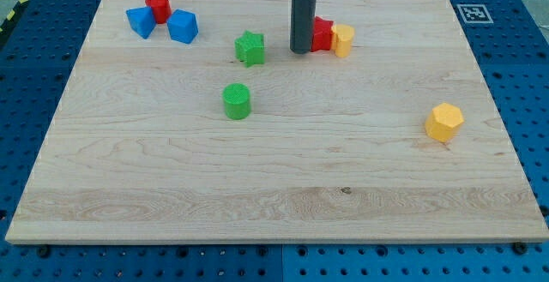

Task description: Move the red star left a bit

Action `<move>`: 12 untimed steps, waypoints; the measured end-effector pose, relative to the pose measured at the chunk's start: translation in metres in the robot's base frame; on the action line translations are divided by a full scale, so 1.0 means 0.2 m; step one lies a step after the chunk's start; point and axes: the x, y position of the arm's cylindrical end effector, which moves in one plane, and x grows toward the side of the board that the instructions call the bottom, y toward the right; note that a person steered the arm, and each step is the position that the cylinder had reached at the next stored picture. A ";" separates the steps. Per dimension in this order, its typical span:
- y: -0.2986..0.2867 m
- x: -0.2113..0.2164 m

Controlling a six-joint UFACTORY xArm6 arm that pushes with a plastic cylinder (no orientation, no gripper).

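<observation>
The red star lies near the view's top centre, partly hidden behind my rod. A yellow block touches its right side. My tip rests on the board right at the red star's left edge, touching or nearly touching it. A green star lies to the left of my tip, with a small gap between them.
A green cylinder stands below the green star. A red cylinder and two blue blocks cluster at the top left. A yellow hexagonal block sits at the right. The wooden board has blue pegboard around it.
</observation>
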 end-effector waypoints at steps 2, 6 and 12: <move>0.22 -0.05; 0.33 0.28; 1.09 -0.37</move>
